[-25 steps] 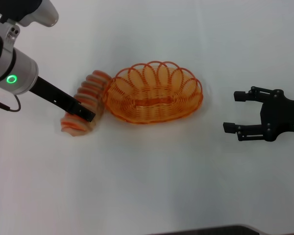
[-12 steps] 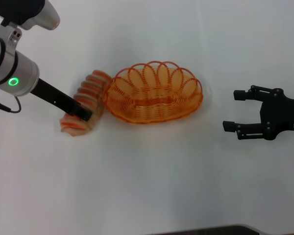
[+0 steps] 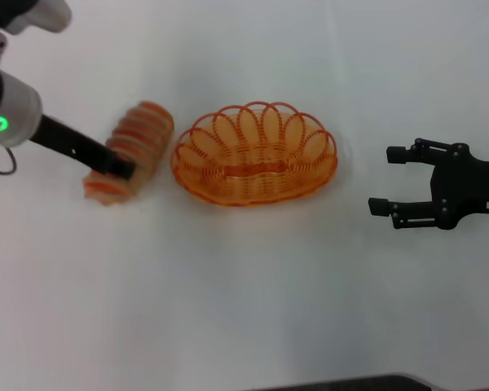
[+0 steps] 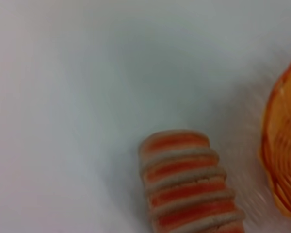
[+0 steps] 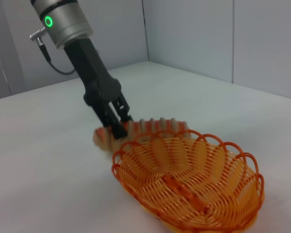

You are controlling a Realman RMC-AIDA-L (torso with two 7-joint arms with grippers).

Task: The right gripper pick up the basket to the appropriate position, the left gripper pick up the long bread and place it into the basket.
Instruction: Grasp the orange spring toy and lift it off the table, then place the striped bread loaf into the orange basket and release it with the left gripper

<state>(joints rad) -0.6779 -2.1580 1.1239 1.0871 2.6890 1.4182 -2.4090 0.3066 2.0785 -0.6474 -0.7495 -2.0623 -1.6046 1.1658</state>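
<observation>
The long bread (image 3: 134,134), pale tan with orange ridges, is just left of the orange wire basket (image 3: 253,107) on the white table. My left gripper (image 3: 124,169) is closing on the bread's middle, its black fingers across the loaf. The right wrist view shows the same grip (image 5: 120,121), with the bread (image 5: 150,127) behind the basket (image 5: 184,141). The left wrist view shows the bread's end (image 4: 184,184) and the basket's edge (image 4: 281,160). My right gripper (image 3: 385,179) is open and empty, to the right of the basket and apart from it.
The white table (image 3: 244,309) stretches wide in front of the basket. Grey wall panels (image 5: 194,34) stand behind the table in the right wrist view.
My left gripper has moved left and away with the bread in it, opening a gap between the bread and the basket. The basket and the right gripper have stayed put.
</observation>
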